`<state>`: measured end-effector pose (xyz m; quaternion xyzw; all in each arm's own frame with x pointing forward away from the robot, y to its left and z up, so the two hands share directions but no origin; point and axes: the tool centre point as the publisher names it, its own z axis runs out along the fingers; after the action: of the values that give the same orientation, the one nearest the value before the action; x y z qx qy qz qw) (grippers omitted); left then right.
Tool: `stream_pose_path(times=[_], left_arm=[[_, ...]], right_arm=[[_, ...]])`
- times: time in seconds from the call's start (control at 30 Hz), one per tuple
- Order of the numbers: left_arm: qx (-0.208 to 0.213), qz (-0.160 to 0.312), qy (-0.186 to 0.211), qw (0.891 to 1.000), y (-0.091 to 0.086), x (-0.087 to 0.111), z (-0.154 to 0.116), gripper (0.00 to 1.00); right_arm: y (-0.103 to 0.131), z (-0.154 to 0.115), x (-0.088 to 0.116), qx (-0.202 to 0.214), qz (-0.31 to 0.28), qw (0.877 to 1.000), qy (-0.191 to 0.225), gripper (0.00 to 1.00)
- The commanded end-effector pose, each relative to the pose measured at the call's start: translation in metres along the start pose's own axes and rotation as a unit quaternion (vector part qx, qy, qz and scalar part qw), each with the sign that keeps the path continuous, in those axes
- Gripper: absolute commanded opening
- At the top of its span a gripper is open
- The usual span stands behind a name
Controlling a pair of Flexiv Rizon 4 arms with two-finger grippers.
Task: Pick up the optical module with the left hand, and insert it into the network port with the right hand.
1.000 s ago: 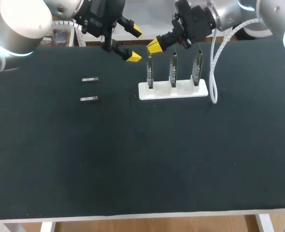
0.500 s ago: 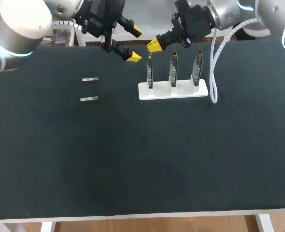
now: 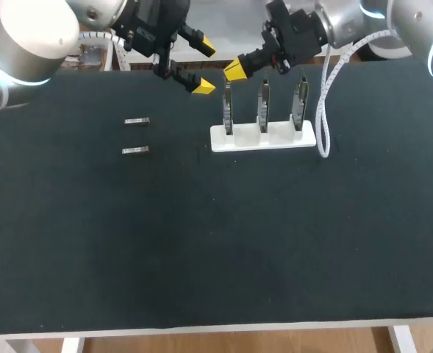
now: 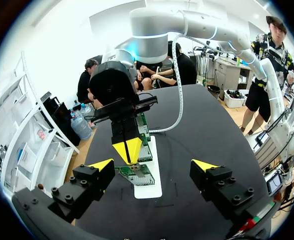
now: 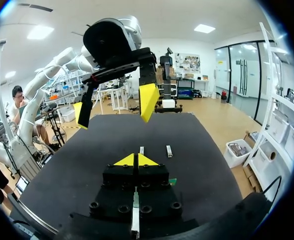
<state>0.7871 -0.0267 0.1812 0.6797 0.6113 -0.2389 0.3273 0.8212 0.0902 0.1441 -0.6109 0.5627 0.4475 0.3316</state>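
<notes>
Two small metal optical modules [image 3: 137, 121] [image 3: 135, 151] lie on the black table, left of middle; the right wrist view shows them [image 5: 169, 151] [image 5: 142, 150] ahead of its fingers. A white holder [image 3: 262, 138] carries three upright green port boards [image 3: 263, 107]. My left gripper [image 3: 204, 68] hangs open over the table's far edge, left of the holder, with nothing between its fingers [image 4: 152, 165]. My right gripper [image 3: 236, 70] is shut, tip to tip, just above the leftmost board, nothing visible in it [image 5: 136, 160]. The left wrist view shows it [image 4: 127, 150] above the boards [image 4: 137, 172].
A white cable [image 3: 322, 110] hangs from my right arm down beside the holder's right end. The black tabletop [image 3: 216, 243] stretches toward the near edge.
</notes>
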Motion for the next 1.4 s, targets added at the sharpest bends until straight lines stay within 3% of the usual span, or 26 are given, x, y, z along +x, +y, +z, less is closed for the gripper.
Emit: stream_pose_path(times=[0.03,0.63,1.03,1.4], left_arm=[[0.001,-0.001,0.003,1.0,0.001,-0.001,0.0,1.0],[0.001,-0.001,0.003,1.0,0.001,-0.001,0.0,1.0],[0.001,-0.001,0.003,1.0,0.001,-0.001,0.0,1.0],[0.001,-0.001,0.003,1.0,0.001,-0.001,0.0,1.0]], right_arm=[[-0.011,0.002,0.003,-0.027,0.003,1.0,-0.001,0.0],[-0.009,0.007,0.017,-0.034,0.019,0.999,-0.005,0.0],[-0.005,-0.001,-0.003,-0.025,-0.01,1.0,-0.006,0.0],[-0.003,0.006,0.013,-0.032,0.012,0.999,-0.005,0.0]])
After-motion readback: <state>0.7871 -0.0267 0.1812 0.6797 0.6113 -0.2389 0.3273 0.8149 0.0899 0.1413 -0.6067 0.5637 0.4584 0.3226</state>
